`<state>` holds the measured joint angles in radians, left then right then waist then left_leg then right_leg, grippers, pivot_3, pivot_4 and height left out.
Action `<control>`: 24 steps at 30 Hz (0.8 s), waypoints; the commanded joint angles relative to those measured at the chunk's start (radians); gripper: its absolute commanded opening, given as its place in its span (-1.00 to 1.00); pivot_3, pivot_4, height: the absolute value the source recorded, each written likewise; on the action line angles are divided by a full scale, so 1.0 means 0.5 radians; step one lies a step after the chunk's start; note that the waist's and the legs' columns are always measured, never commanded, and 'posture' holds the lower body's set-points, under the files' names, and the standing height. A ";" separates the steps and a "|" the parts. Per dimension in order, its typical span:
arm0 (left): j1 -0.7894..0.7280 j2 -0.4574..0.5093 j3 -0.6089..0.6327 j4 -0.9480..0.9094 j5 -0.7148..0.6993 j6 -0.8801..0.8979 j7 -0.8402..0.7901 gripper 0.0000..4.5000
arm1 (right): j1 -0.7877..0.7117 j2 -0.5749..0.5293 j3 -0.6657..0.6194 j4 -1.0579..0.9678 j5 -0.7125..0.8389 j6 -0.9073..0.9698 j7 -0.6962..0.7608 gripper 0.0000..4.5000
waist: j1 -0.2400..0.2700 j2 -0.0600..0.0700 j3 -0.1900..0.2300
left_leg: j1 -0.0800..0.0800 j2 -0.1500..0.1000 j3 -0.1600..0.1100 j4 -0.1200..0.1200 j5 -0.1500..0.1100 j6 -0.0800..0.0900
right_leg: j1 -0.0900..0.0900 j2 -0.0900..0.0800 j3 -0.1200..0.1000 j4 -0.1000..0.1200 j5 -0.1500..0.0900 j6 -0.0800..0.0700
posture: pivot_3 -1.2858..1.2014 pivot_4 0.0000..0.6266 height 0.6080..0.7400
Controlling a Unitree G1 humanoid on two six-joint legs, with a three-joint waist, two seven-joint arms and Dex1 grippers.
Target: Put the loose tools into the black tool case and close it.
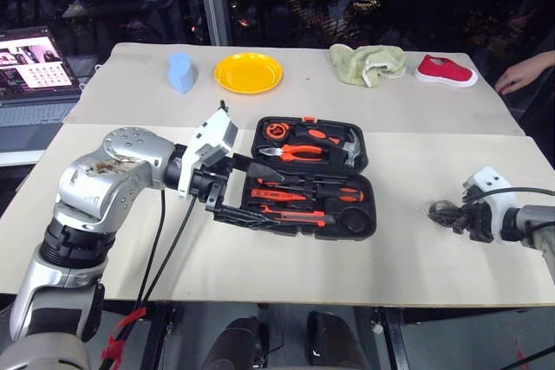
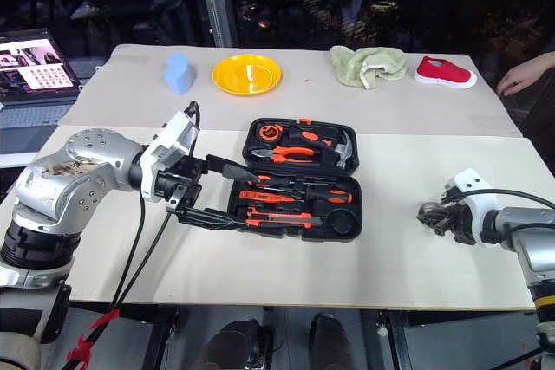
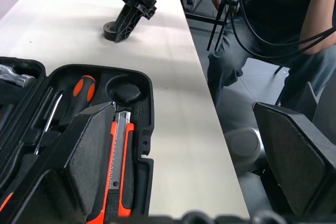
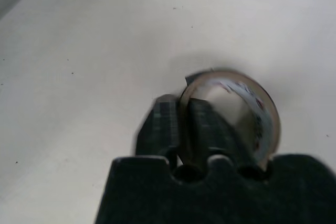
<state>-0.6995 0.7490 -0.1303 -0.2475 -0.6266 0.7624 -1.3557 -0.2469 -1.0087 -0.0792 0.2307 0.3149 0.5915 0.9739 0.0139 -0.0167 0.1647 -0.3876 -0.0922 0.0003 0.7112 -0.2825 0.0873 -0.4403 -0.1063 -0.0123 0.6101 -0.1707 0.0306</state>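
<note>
We see the rectangular black moulded-plastic tool case [image 1: 312, 178] lying open mid-worktop, lid half toward the far edge. The orange-handled pliers [image 1: 299, 152] and hammer [image 1: 350, 150] sit in the lid recesses. The nearer half holds black-and-orange-handled screwdrivers [image 1: 299, 190] and the orange-and-black utility knife [image 3: 118, 171].

Left hand [image 1: 238, 188], fingers spread and released, stands at the case's left end, one finger [image 3: 86, 150] over the knife recess.

Toward the worktop's right edge, well apart from the case, the small black tape roll [image 4: 247, 114] lies on the pale worktop [image 1: 399, 249]. Right hand [image 4: 184, 124] is clenched on its wall, one finger inside the ring, one outside.
</note>
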 commanded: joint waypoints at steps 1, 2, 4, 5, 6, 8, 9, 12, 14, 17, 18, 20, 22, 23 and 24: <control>-0.051 0.010 0.007 0.015 0.016 -0.069 -0.019 1.00 | 0.065 -0.049 -0.162 -0.221 0.125 0.065 0.095 -0.98 | -0.001 0.000 0.000 | -0.001 0.000 0.000 0.000 0.001 0.001 | 0.000 0.000 0.000 0.000 0.000 0.000 | 0.03 -0.52 1.00; -0.051 0.011 -0.006 0.027 0.029 -0.087 -0.028 1.00 | 0.074 -0.055 -0.211 -0.321 0.201 0.119 0.132 -0.98 | -0.002 0.000 0.000 | -0.001 0.000 0.000 0.000 0.001 0.001 | -0.001 0.000 0.000 0.000 0.000 0.000 | 0.03 -0.52 1.00; -0.044 0.017 -0.040 0.057 0.072 -0.142 -0.053 1.00 | 0.064 -0.055 -0.309 -0.593 0.436 0.296 0.217 -0.98 | -0.007 0.002 0.001 | -0.002 0.000 0.000 0.000 0.001 0.002 | -0.002 0.000 0.000 0.000 0.000 0.000 | 0.03 -0.52 1.00; -0.042 0.018 -0.051 0.072 0.091 -0.168 -0.065 1.00 | 0.051 -0.058 -0.333 -0.717 0.530 0.381 0.236 -0.98 | -0.013 0.002 0.001 | -0.002 0.000 0.001 0.000 0.001 0.003 | -0.003 0.001 0.000 0.000 0.000 0.000 | 0.03 -0.52 1.00; -0.042 0.015 -0.060 0.086 0.105 -0.186 -0.073 1.00 | 0.024 -0.058 -0.337 -0.862 0.611 0.464 0.228 -0.98 | -0.016 0.003 0.001 | -0.002 0.000 0.001 0.000 0.001 0.003 | -0.004 0.001 0.001 0.000 0.000 0.000 | 0.03 -0.52 1.00; -0.050 0.003 -0.073 0.105 0.117 -0.206 -0.079 1.00 | -0.042 -0.045 -0.283 -1.095 0.712 0.598 0.173 -0.98 | -0.019 0.003 0.002 | -0.002 0.003 0.000 -0.001 0.000 0.002 | -0.004 0.001 0.002 0.000 0.000 -0.001 | 0.03 -0.52 1.00; -0.054 -0.004 -0.081 0.110 0.122 -0.213 -0.081 1.00 | -0.070 -0.036 -0.234 -1.187 0.730 0.635 0.145 -0.98 | -0.015 0.003 0.002 | -0.002 0.003 -0.001 -0.001 0.000 0.002 | -0.003 0.000 0.002 0.000 0.000 -0.002 | 0.03 -0.52 1.00; -0.066 -0.024 -0.103 0.118 0.142 -0.238 -0.088 1.00 | -0.137 -0.023 -0.021 -1.364 0.672 0.676 0.090 -0.98 | 0.000 0.001 0.002 | -0.002 0.003 -0.003 0.000 -0.004 0.009 | -0.002 0.000 0.000 -0.001 0.000 -0.001 | 0.03 -0.52 1.00; -0.076 -0.033 -0.113 0.129 0.159 -0.255 -0.095 1.00 | -0.180 -0.013 0.109 -1.394 0.591 0.658 0.055 -0.98 | 0.013 0.001 0.002 | -0.004 0.001 -0.003 0.002 -0.002 0.006 | -0.002 -0.002 -0.002 -0.002 0.000 -0.001 | 0.03 -0.52 1.00; -0.095 -0.043 -0.123 0.161 0.180 -0.279 -0.104 1.00 | -0.240 0.009 0.265 -1.372 0.499 0.627 0.020 -0.98 | 0.016 0.001 0.002 | -0.006 -0.003 -0.001 0.002 -0.003 0.008 | -0.005 -0.003 -0.003 -0.003 0.001 0.002 | 0.03 -0.52 1.00; -0.101 -0.046 -0.125 0.169 0.185 -0.285 -0.106 1.00 | -0.248 0.015 0.299 -1.364 0.482 0.619 0.019 -0.98 | 0.016 0.001 0.002 | -0.007 -0.004 -0.001 0.002 -0.003 0.008 | -0.006 -0.003 -0.003 -0.003 0.001 0.003 | 0.03 -0.52 1.00; -0.109 -0.054 -0.129 0.180 0.196 -0.295 -0.109 1.00 | -0.252 0.030 0.374 -1.350 0.434 0.607 0.011 -0.98 | 0.015 0.001 0.002 | -0.010 -0.005 -0.001 0.002 -0.002 0.010 | -0.009 -0.003 -0.005 -0.003 0.002 0.004 | 0.03 -0.52 1.00; -0.115 -0.061 -0.132 0.186 0.203 -0.303 -0.110 1.00 | -0.253 0.044 0.426 -1.338 0.395 0.603 -0.004 -0.98 | 0.013 0.001 0.002 | -0.010 -0.005 -0.001 0.002 -0.002 0.011 | -0.012 -0.003 -0.005 -0.002 0.002 0.004 | 0.03 -0.52 1.00; -0.116 -0.065 -0.134 0.187 0.205 -0.306 -0.109 1.00 | -0.253 0.053 0.451 -1.329 0.368 0.600 -0.015 -0.98 | 0.011 0.001 0.002 | -0.011 -0.005 -0.001 0.001 -0.001 0.011 | -0.013 -0.003 -0.005 -0.002 0.001 0.003 | 0.03 -0.52 1.00; -0.118 -0.069 -0.135 0.187 0.207 -0.307 -0.108 1.00 | -0.254 0.061 0.471 -1.320 0.345 0.598 -0.024 -0.98 | 0.010 0.001 0.002 | -0.013 -0.005 0.000 0.002 0.000 0.011 | -0.016 -0.003 -0.004 -0.001 0.001 0.003 | 0.03 -0.52 1.00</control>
<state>-0.7353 0.7162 -0.2009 -0.1432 -0.5208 0.6253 -1.4061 -0.3602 -0.9802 0.1561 -0.4231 0.5095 0.9147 0.9730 0.0189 -0.0162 0.1658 -0.3955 -0.0945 0.0002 0.7121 -0.2818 0.0931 -0.4498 -0.1078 -0.0144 0.6101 -0.1701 0.0321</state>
